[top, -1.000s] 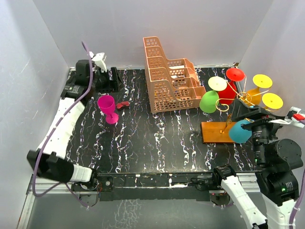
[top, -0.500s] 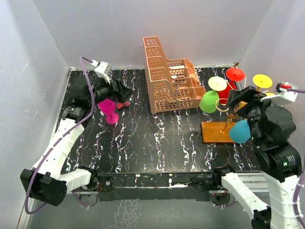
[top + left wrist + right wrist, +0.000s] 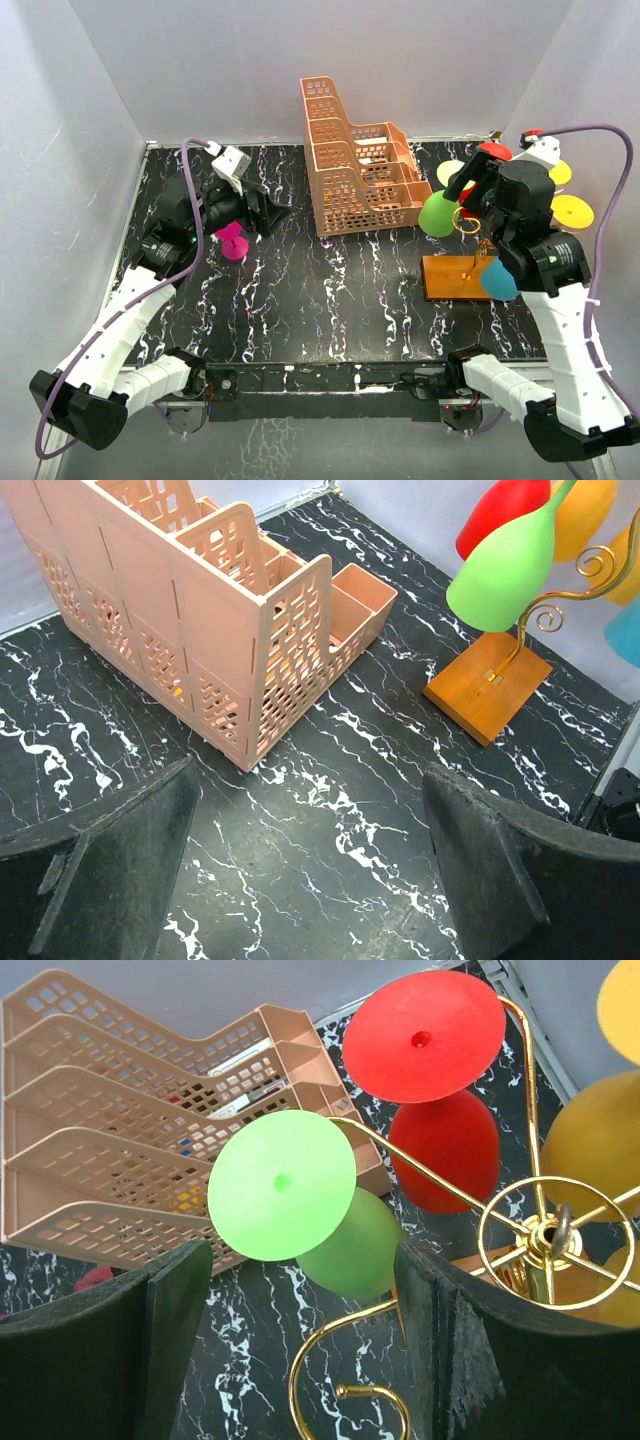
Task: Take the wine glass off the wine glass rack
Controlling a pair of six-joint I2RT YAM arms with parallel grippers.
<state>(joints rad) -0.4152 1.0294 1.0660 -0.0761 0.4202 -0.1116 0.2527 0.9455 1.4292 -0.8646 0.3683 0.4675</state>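
Observation:
The wine glass rack has an orange-brown base board (image 3: 455, 277) and a gold wire stem (image 3: 545, 1230) with curled hooks. A green wine glass (image 3: 438, 213), a red one (image 3: 492, 153), yellow ones (image 3: 572, 211) and a teal one (image 3: 497, 280) hang upside down on it. My right gripper (image 3: 472, 186) is open and hovers above the rack. In the right wrist view (image 3: 300, 1350) the green glass (image 3: 285, 1185) hangs just beyond its fingers, with the red glass (image 3: 425, 1038) behind. My left gripper (image 3: 272, 214) is open and empty (image 3: 310, 870), over the table left of centre.
A peach lattice basket (image 3: 355, 165) stands at the back centre, also in the left wrist view (image 3: 200, 610). A pink wine glass (image 3: 233, 242) stands on the table under the left arm. Grey walls enclose the table on three sides.
The left gripper swung from the back-left corner rightward, past the pink glass. The right arm came down from the near right and moved back over the rack, toward the green glass.

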